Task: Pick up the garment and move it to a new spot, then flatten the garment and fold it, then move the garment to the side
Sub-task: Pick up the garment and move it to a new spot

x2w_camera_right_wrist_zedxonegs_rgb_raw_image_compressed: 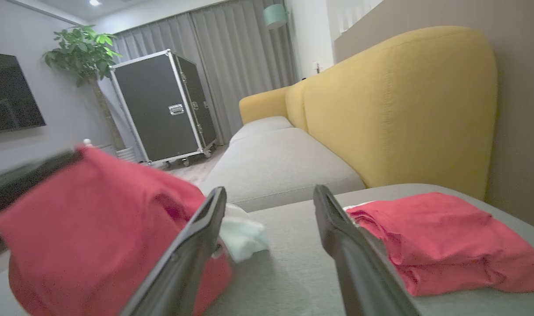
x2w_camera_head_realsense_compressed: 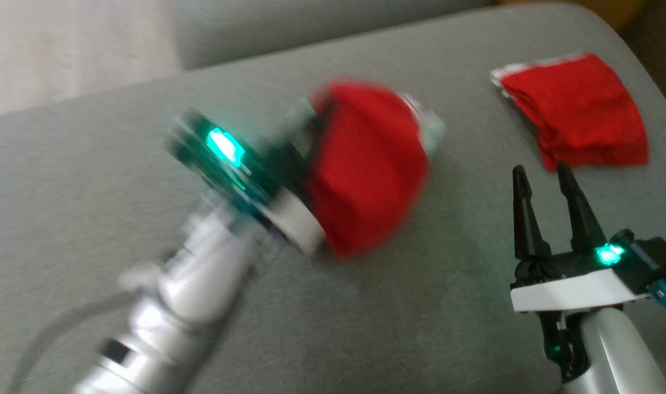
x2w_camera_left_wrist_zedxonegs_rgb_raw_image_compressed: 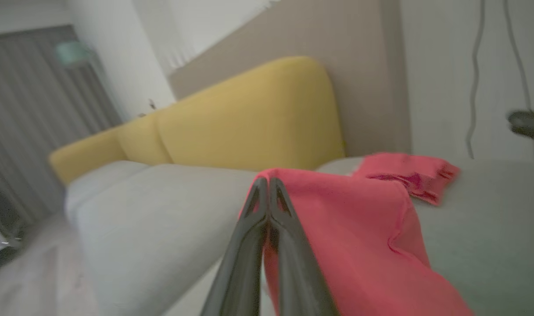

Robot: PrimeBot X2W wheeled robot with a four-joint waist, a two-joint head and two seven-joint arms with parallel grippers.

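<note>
The left pincer (x2w_camera_left_wrist_zedxonegs_rgb_raw_image_compressed: 269,186), clenched on the red garment (x2w_camera_head_realsense_compressed: 365,169), holds it over the sofa cushion (x2w_camera_head_realsense_compressed: 92,164), left of the released right pincer (x2w_camera_head_realsense_compressed: 543,175).

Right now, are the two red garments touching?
Apart. The head view shows a strip of bare grey cushion between the garment pinched in the left gripper and the folded garment.

Two red garments (x2w_camera_head_realsense_compressed: 368,169) (x2w_camera_head_realsense_compressed: 576,109), two arms (x2w_camera_head_realsense_compressed: 190,290) (x2w_camera_head_realsense_compressed: 617,339)
</note>
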